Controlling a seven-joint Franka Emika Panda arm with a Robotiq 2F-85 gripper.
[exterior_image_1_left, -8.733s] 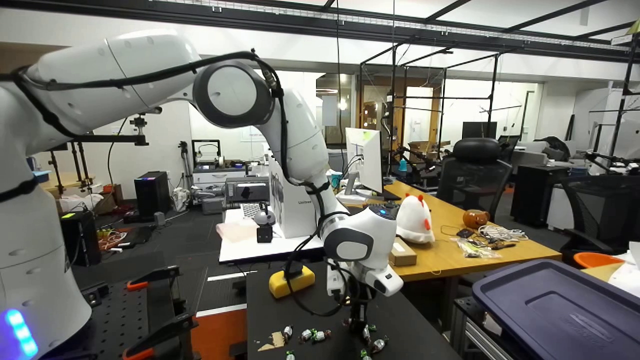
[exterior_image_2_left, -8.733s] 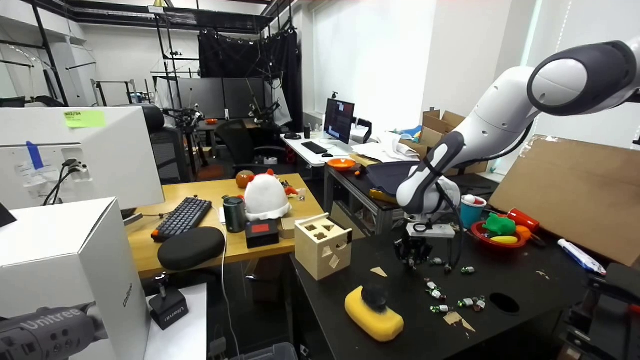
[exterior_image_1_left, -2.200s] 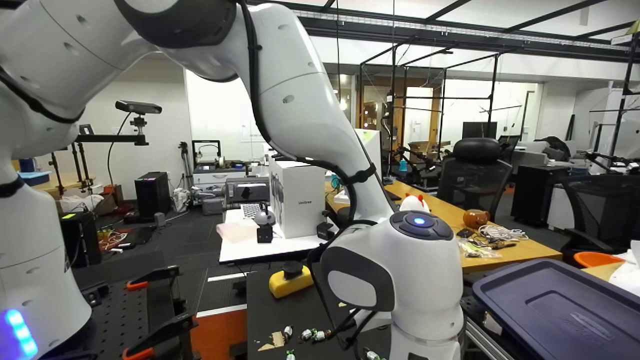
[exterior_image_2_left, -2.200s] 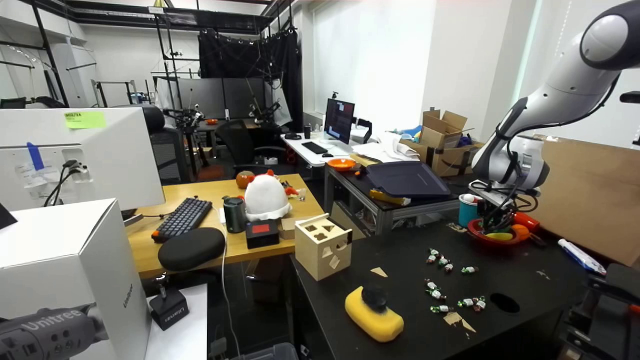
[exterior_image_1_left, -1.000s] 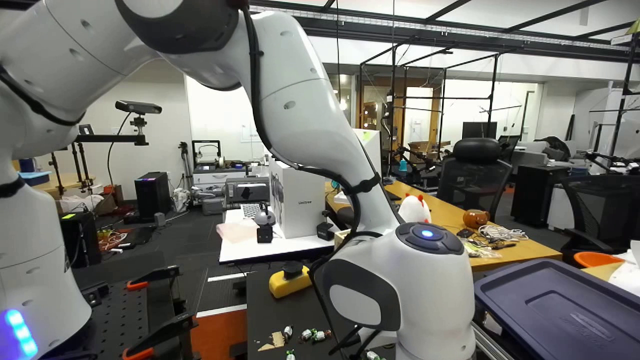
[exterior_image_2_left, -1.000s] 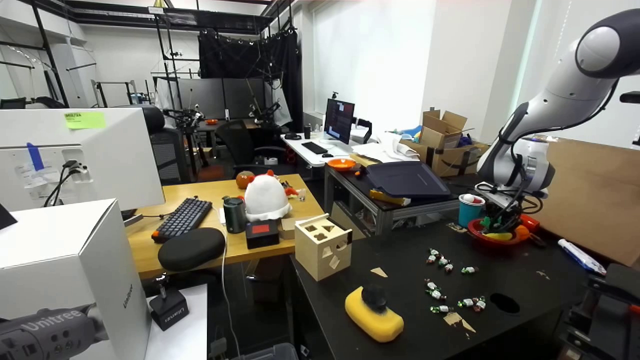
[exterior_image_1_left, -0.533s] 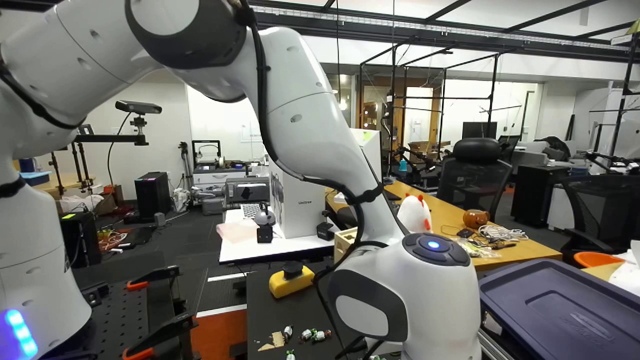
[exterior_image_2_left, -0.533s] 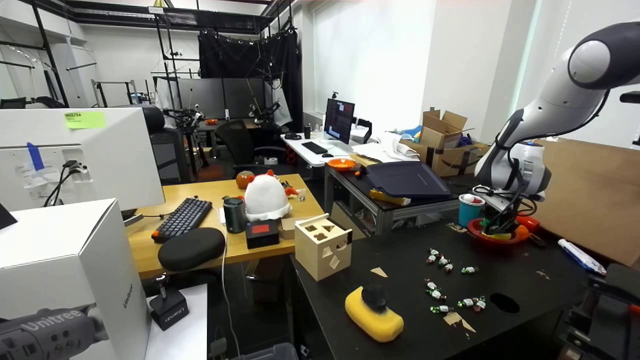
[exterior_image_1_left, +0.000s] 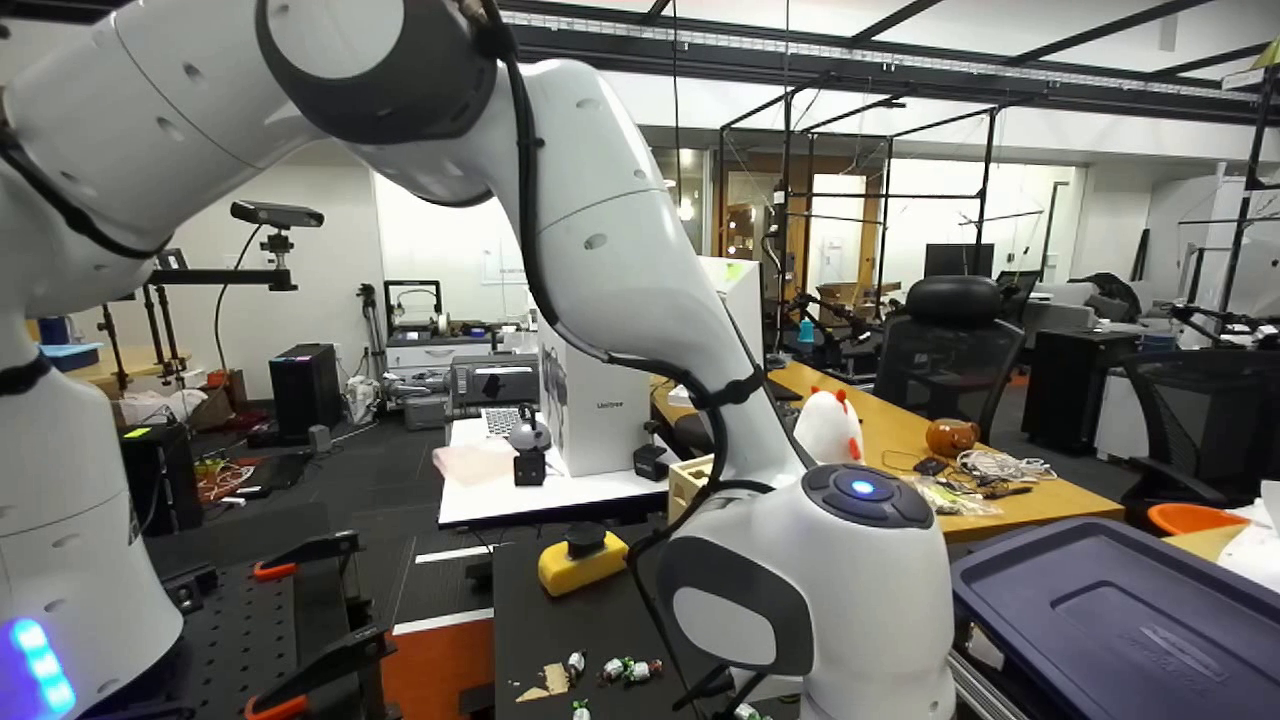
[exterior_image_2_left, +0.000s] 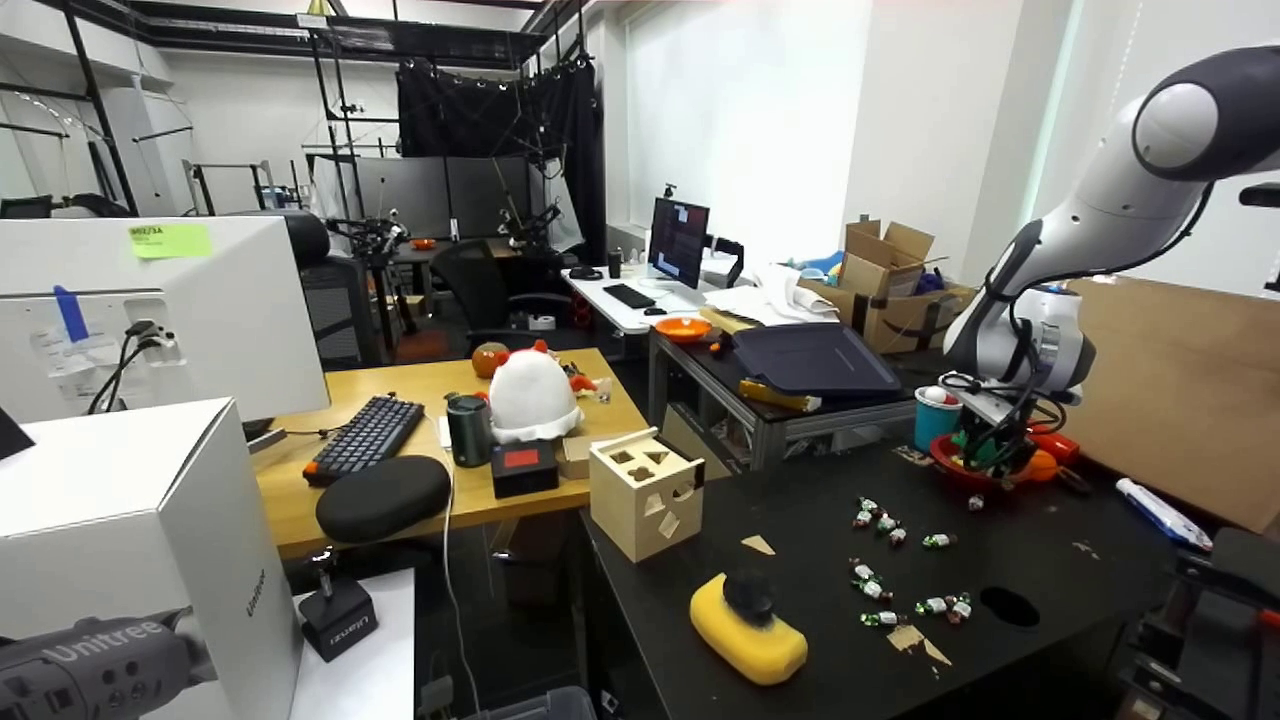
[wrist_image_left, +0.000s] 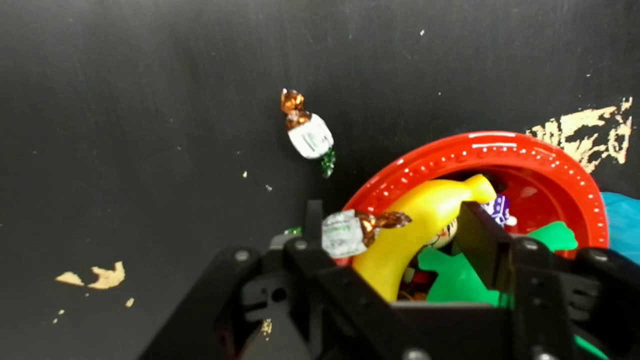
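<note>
Gripper (wrist_image_left: 398, 231) observed over the red bowl (wrist_image_left: 430, 162), its fingers spread apart. In the wrist view a wrapped candy (wrist_image_left: 344, 234) shows between them, close against one finger and clear of the opposite one (whether it rests on the bowl's rim or is in the air cannot be told). Noted inside the bowl: a yellow banana (wrist_image_left: 425, 210) and a green toy (wrist_image_left: 452, 275). A second candy (wrist_image_left: 310, 136) lies on the black table (wrist_image_left: 150, 125), just outside the rim. In an exterior view, a blue cup (exterior_image_2_left: 935, 425) stands right beside the bowl.
</note>
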